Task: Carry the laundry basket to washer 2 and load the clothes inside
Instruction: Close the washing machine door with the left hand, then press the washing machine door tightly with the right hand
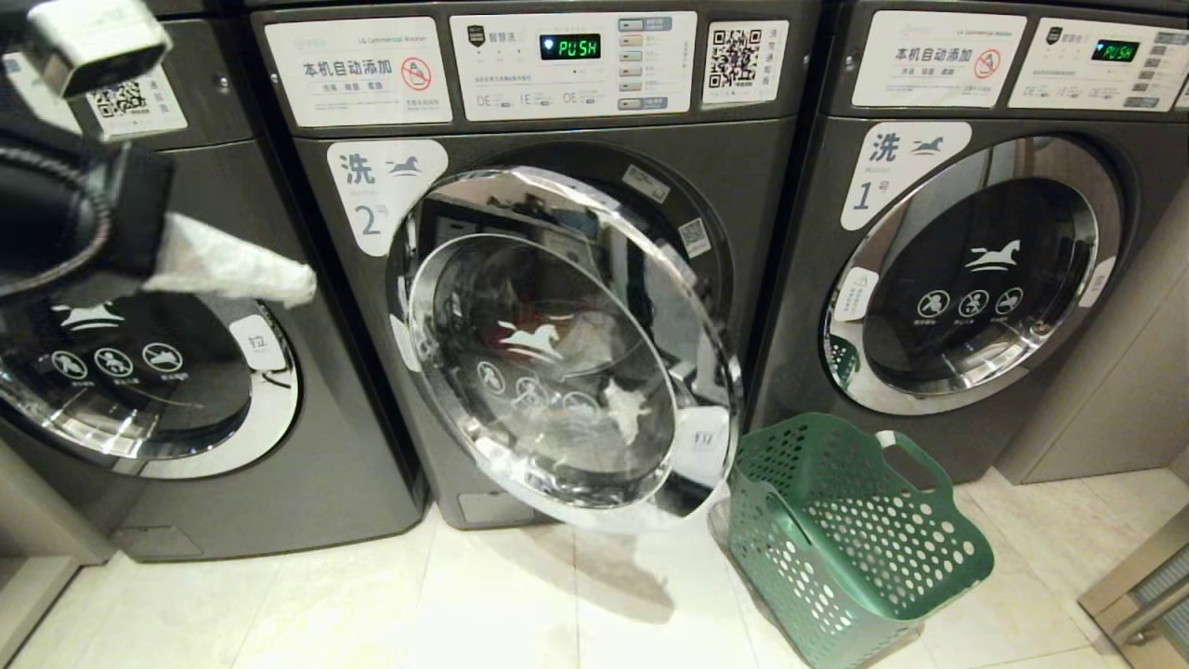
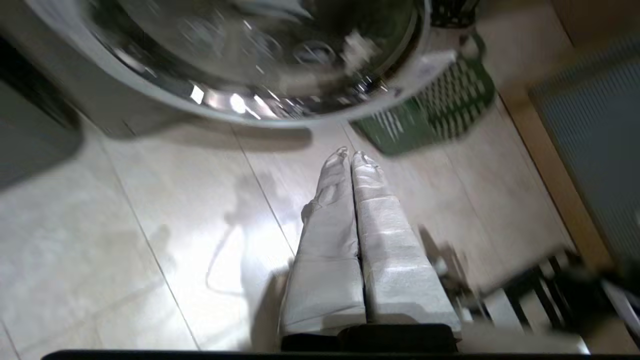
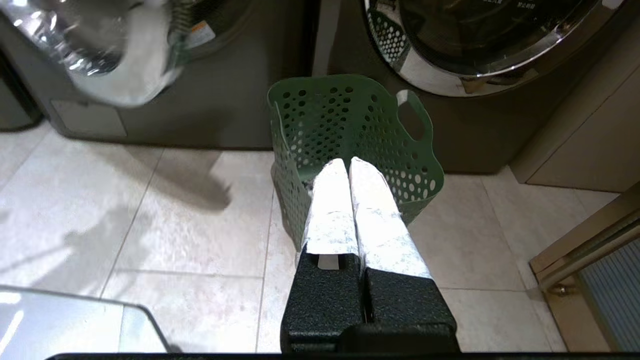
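Observation:
Washer 2 (image 1: 372, 195) stands in the middle, its chrome-ringed door (image 1: 557, 372) ajar with the right edge swung outward. Dim reddish and pale shapes (image 1: 548, 336) show behind the glass; I cannot tell whether they are the clothes. The green laundry basket (image 1: 855, 539) sits on the floor to the right of the door, and no garment shows in it (image 3: 350, 115). My left gripper (image 1: 302, 279) hangs shut and empty at the upper left, in front of the unlabelled washer. In the left wrist view its fingertips (image 2: 350, 156) are over the tiles short of the door (image 2: 250, 65). My right gripper (image 3: 348, 161) is shut and empty short of the basket, pointing toward it.
Washer 1 (image 1: 975, 279) stands shut on the right, close behind the basket. An unlabelled washer (image 1: 158, 372) is on the left. A beige cabinet side (image 1: 1115, 372) and a door frame (image 1: 1143, 585) close off the right. Pale tiled floor (image 1: 372, 604) lies in front.

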